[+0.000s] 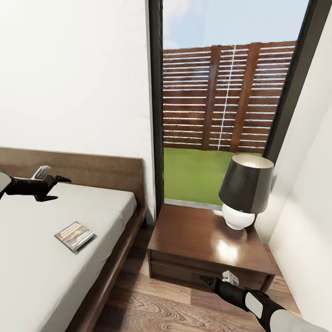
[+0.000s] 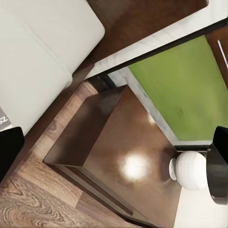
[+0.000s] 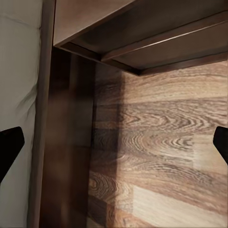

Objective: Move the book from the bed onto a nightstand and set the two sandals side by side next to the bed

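Observation:
The book [image 1: 74, 236] lies flat on the light-grey mattress of the bed [image 1: 41, 258], near its right side. My left gripper [image 1: 56, 188] hovers open over the mattress well short of the headboard, high up and on the near side of the book, holding nothing. The nightstand [image 1: 203, 237] stands right of the bed under the window, and it appears again as the nightstand [image 2: 118, 147] in the left wrist view. My right gripper [image 1: 207, 280] is open high over the floor in front of the nightstand's drawers. The nightstand's lower front [image 3: 142, 33] and the bed frame [image 3: 47, 104] lie ahead of it. The sandals are out of view.
A lamp [image 1: 243, 196] with a dark shade and white base takes up the nightstand's back right corner. A wood-plank floor strip [image 1: 138, 295] separates bed and nightstand. White walls close in at the right, and a tall dark-framed window [image 1: 221, 101] is behind.

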You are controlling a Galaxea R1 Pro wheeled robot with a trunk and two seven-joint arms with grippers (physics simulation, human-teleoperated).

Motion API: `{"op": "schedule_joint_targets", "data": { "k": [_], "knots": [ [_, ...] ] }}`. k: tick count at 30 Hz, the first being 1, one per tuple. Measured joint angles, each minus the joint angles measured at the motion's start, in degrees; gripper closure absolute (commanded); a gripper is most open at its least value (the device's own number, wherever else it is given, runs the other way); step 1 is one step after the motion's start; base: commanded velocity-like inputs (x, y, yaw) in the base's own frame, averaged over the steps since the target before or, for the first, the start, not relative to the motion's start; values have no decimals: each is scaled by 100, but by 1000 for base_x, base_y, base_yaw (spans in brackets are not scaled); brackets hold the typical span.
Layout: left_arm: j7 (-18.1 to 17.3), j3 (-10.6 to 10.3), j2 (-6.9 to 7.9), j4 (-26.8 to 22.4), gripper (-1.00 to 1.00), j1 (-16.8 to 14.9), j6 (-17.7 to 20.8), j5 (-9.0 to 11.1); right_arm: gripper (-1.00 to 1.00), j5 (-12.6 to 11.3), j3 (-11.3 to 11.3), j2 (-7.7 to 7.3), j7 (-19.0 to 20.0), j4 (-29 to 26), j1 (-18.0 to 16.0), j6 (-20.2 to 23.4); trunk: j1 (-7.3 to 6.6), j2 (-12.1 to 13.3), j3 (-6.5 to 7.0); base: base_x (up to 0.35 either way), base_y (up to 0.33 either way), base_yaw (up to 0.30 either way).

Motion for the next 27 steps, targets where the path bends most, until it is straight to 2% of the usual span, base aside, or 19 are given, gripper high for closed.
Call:
{"op": "schedule_joint_targets", "data": {
  "k": [23,27],
  "knots": [
    [0,0,16,2,-100,9,2,-8,-100,10,5,14,8,0,0,4,1,0,0,114,0,0],
    [0,-2,66,4,-100,9,3,-14,-100,12,7,16,9,0,0,7,1,0,0,24,0,0]
  ]
}}
